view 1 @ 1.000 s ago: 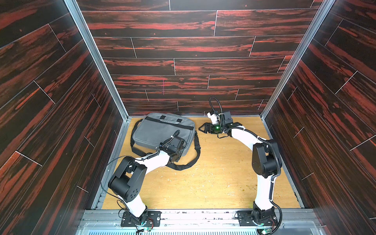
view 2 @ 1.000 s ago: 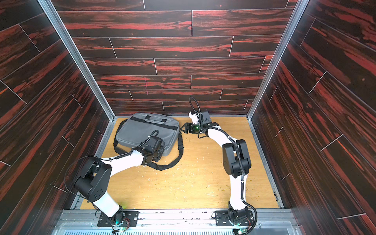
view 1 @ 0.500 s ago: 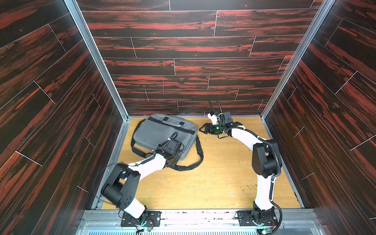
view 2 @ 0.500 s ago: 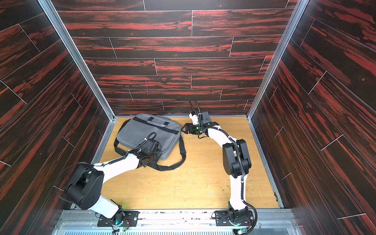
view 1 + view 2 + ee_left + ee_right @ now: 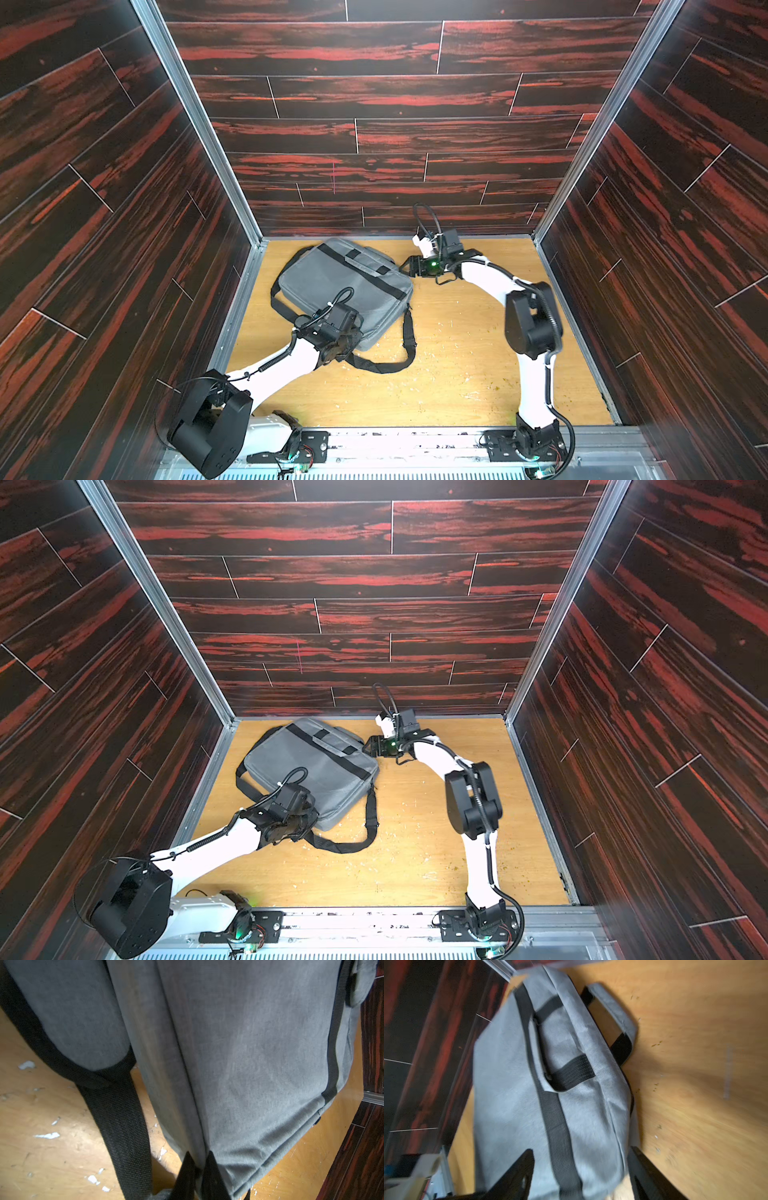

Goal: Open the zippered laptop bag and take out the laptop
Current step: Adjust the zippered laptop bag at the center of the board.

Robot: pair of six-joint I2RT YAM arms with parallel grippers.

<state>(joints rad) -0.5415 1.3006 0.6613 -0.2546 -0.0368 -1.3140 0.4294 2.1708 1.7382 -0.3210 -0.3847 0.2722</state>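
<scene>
with the left tool (image 5: 199, 1157) clamped on the near edge of the zippered laptop bag (image 5: 345, 286) lying on the counter (image 5: 457, 374), hold that pinch firm while the right tool (image 5: 581, 1151), jaws apart astride the bag's far end, closes squarely.

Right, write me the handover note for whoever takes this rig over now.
Left gripper: fingers shut on the near edge of the zippered laptop bag.
Right gripper: open, fingers astride the bag's end.
Bag lies flat on the table, far left; shoulder strap trails beside it.
Done: no opening visible; laptop not in view.
To do: unzip, take the laptop out.
</scene>
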